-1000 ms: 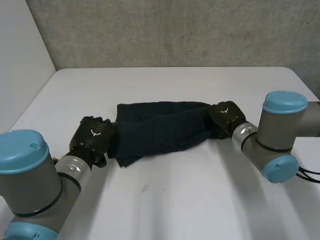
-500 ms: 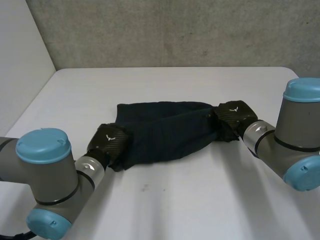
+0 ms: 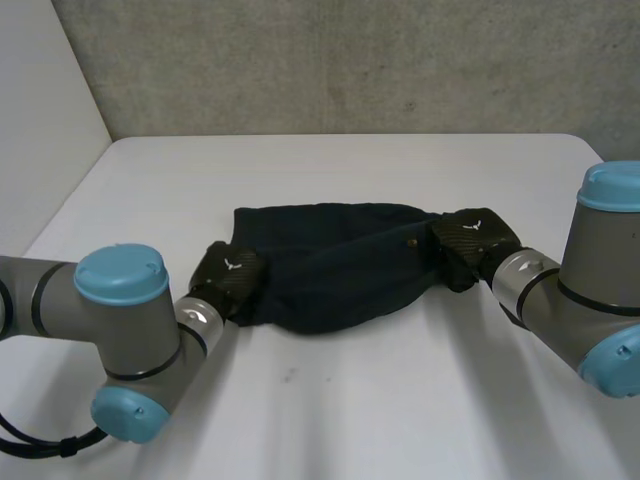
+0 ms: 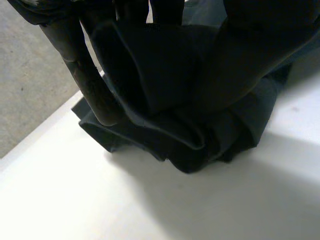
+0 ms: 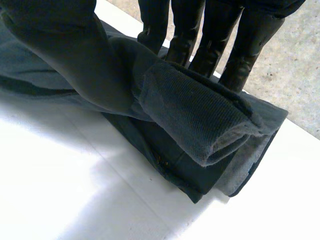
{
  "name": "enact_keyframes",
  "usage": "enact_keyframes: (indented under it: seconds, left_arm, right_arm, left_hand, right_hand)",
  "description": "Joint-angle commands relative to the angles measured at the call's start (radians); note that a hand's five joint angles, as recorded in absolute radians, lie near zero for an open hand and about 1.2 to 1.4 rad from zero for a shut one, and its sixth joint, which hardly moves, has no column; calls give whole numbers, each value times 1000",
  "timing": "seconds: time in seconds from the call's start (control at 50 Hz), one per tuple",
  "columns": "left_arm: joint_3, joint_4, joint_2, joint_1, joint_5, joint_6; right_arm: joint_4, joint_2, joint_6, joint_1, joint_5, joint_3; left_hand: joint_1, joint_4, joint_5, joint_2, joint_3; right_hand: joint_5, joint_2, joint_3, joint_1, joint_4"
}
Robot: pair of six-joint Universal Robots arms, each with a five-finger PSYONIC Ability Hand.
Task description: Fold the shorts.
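Observation:
Dark navy shorts (image 3: 335, 268) lie bunched across the middle of the white table (image 3: 330, 400). My left hand (image 3: 232, 277) is at their left end, fingers and thumb pinching a bunch of the cloth (image 4: 165, 100). At the right end my right hand (image 3: 465, 245) has thumb and fingers (image 5: 200, 40) closed on a rolled fold of the shorts (image 5: 200, 115). Between the two hands the cloth sags onto the table.
A grey concrete wall (image 3: 350, 60) rises behind the table's far edge. The table's left edge (image 3: 60, 215) runs beside a pale wall. Bare tabletop stretches in front of the shorts.
My left hand slid in to the shorts' left end and closed on the cloth. The right hand moved slightly right, still holding its end. The near edge of the cloth has bulged toward me.

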Motion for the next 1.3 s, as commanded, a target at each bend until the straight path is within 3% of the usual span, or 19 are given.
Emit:
enact_keyframes:
  seconds: [0.02, 0.24, 0.32, 0.46, 0.74, 0.82, 1.0, 1.1, 1.14, 1.2, 1.22, 1.24, 1.26, 1.28, 1.3]
  left_arm:
    - [0, -62, 127, 10, 4, -2]
    - [124, -321, 667, 12, 5, -17]
    - [233, -404, 784, 15, 7, -23]
    - [361, -492, 850, 13, 4, -25]
    - [348, -509, 823, 25, 7, -66]
    - [335, -498, 708, 39, 7, -66]
    - [416, -412, 292, 41, 2, -54]
    - [551, -360, 30, 41, -4, -25]
    - [719, -322, -169, 42, -7, 32]
    - [851, -294, -280, 45, -7, 84]
    - [888, -285, -304, 45, -6, 96]
    - [951, -265, -344, 45, -9, 116]
    - [977, -254, -360, 44, -9, 127]
    - [999, -242, -367, 44, -7, 133]
    - [1020, -230, -372, 44, -7, 138]
  right_arm:
    - [14, -36, -19, -1, 3, -16]
    - [133, -340, -80, -1, -10, -151]
    - [141, -453, -79, -1, -14, -211]
    - [141, -618, -68, -1, -37, -274]
    - [181, -626, -65, 4, -34, -291]
    - [178, -540, -65, 1, -39, -282]
    - [141, -138, -68, 8, -31, -347]
    - [29, 71, -72, 10, -26, -435]
    - [-84, 202, -77, 11, -2, -496]
    - [-182, 295, -79, 11, 26, -538]
    - [-243, 348, -79, 13, 44, -567]
    - [-267, 364, -80, 13, 50, -574]
    - [-290, 381, -82, 13, 55, -584]
    - [-314, 393, -85, 13, 55, -588]
    - [-349, 405, -92, 13, 62, -597]
  left_hand:
    - [315, 213, 249, 215, 251]
    - [315, 213, 249, 215, 251]
    - [315, 213, 249, 215, 251]
    - [315, 213, 249, 215, 251]
    - [315, 213, 249, 215, 251]
    - [315, 213, 249, 215, 251]
    - [315, 213, 249, 215, 251]
    - [315, 213, 249, 215, 251]
    - [315, 213, 249, 215, 251]
    - [255, 152, 189, 154, 190]
    - [106, 4, 40, 5, 42]
    - [-378, -480, -444, -479, -442]
    - [-598, -700, -664, -699, -662]
    - [-748, -851, -815, -849, -813]
    - [-895, -998, -961, -996, -960]
  right_hand:
    - [253, 219, 233, 429, 206]
    - [253, 219, 233, 429, 206]
    - [253, 219, 233, 429, 206]
    - [253, 219, 233, 429, 206]
    - [253, 219, 233, 429, 206]
    - [253, 219, 233, 429, 206]
    - [253, 219, 233, 429, 206]
    - [253, 219, 233, 429, 206]
    - [253, 219, 233, 429, 206]
    - [253, 219, 233, 429, 206]
    - [-89, -123, -109, 87, -136]
    - [-394, -429, -415, -218, -442]
    - [-772, -807, -793, -596, -820]
    - [-969, -1003, -989, -792, -1016]
    - [-969, -1003, -989, -792, -1016]
